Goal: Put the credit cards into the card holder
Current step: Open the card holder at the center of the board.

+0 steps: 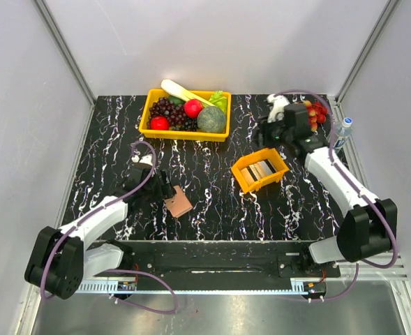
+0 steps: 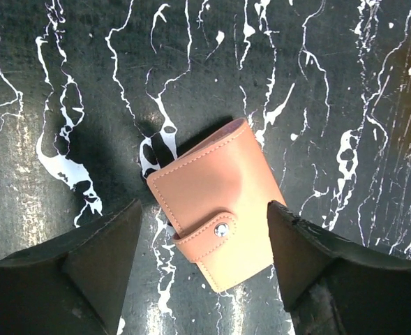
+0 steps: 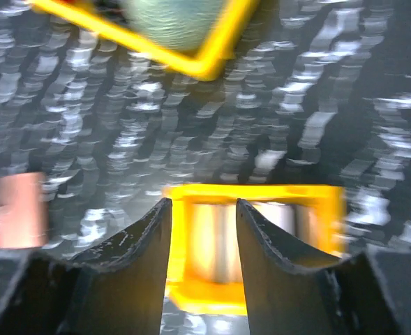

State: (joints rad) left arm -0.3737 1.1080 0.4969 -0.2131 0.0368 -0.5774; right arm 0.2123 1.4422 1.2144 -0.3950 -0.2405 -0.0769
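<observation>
Clearly, the black white-veined table [image 1: 219, 209] carries a small orange plastic tray [image 1: 243, 183] at mid-right, which probably keeps the pale plastic credit cards [image 1: 262, 169] together for easy picking. The tan-pink leather-like card holder [image 2: 215, 209] lies flat and snapped shut at the near left. The left gripper [image 2: 204, 206] points down over it, jaws wide on both sides, touching nothing. The right gripper [image 3: 204, 202], stretched far back, aims at the tray, jaws partly apart and empty.
</observation>
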